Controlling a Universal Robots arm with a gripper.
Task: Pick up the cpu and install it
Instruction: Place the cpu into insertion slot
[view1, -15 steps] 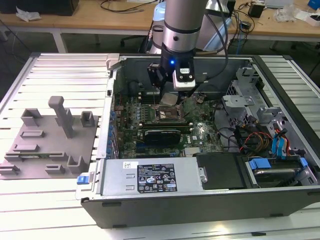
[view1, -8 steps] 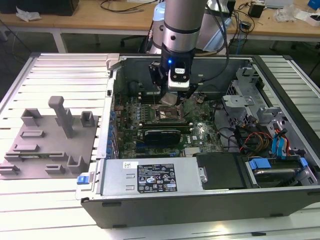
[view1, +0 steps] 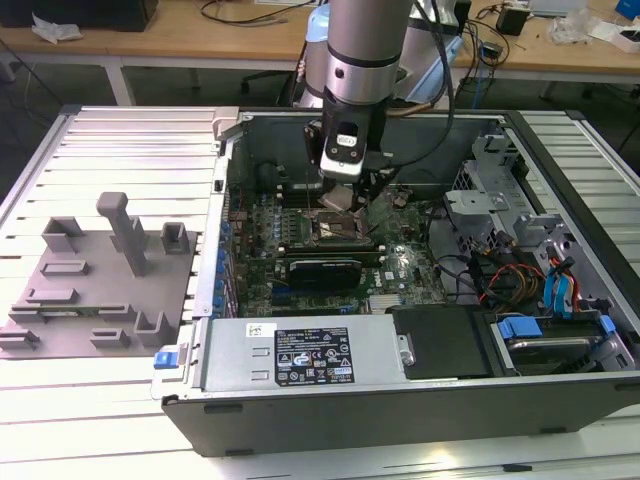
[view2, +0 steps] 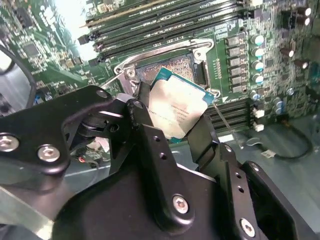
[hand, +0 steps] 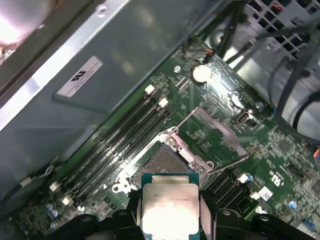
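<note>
- Silver-grey square cpu, pale-rimmed, is pinched between the two fingers of the black gripper.
- Chip hangs tilted just above the open black metal-framed socket on the green motherboard, inside the dark computer case.

Bright light, glare on cpu
</note>
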